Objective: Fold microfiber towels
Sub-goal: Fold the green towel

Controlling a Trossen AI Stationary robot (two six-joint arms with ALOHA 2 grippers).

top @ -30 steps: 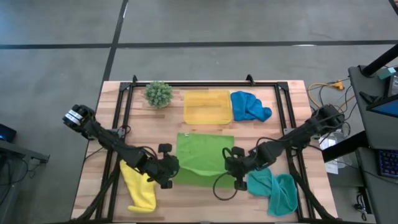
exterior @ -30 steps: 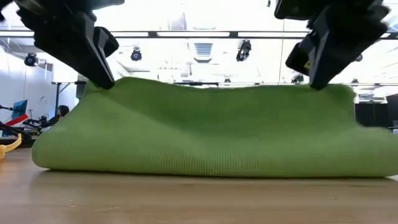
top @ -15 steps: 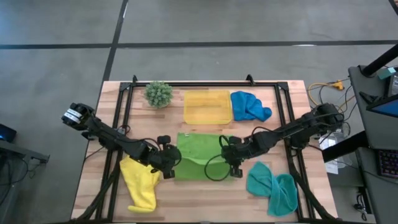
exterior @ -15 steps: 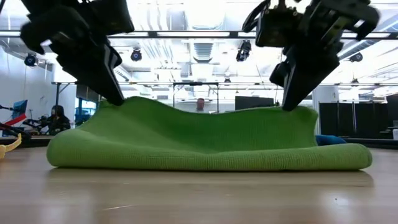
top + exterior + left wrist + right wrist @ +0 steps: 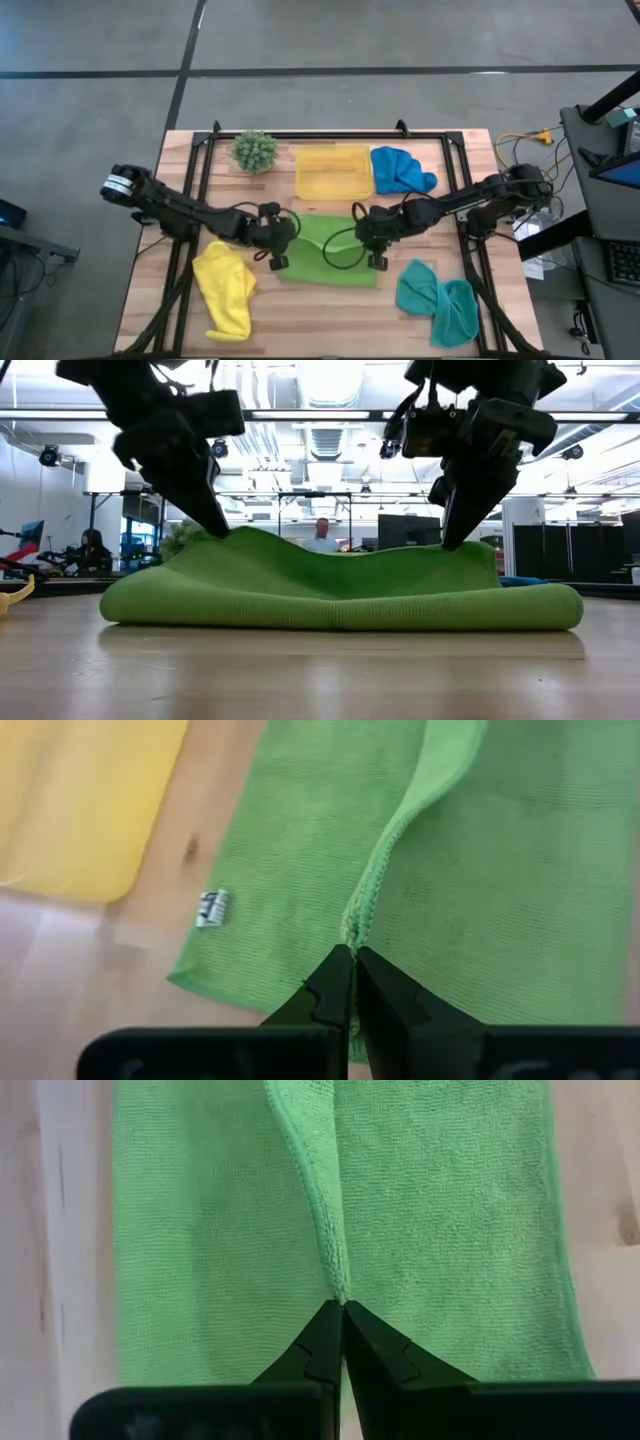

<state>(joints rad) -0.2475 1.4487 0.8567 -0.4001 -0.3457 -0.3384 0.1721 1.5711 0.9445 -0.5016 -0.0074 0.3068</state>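
Note:
A lime green towel [image 5: 330,255] lies mid-table, folded over on itself, with its fold [image 5: 340,615] resting on the wood at the near side. My left gripper [image 5: 283,238] is shut on the upper layer's left end, and my right gripper [image 5: 370,235] is shut on its right end. Between them the raised layer [image 5: 330,560] sags. A yellow towel [image 5: 225,290] lies crumpled at the near left, a teal towel [image 5: 438,300] at the near right, and a bright blue towel [image 5: 402,170] at the far right. My left gripper pinches the green towel's hemmed edge [image 5: 362,920] between its two fingers, at the upper layer's left end. The fingers slant down from the table's left. That end is held up off the lower layer [image 5: 222,538]. My right gripper pinches the hemmed edge [image 5: 336,1285] at the upper layer's right end, between its two fingers. The fingers slant down steeply from the table's right. That end is lifted above the lower layer [image 5: 452,550], and the cloth between the two holds is slack.
A rigid yellow tray [image 5: 333,170] stands just beyond the green towel, next to the blue towel. A small spiky green plant [image 5: 255,150] stands at the far left. A black frame [image 5: 205,170] runs along the table's sides and far edge.
Both grippers, shut throughout, have gone toward the table's far edge and a little toward each other. They have carried the green towel's near edge over the rest of it. The towel is now folded over, with the fold at the near side and the held edge lower.

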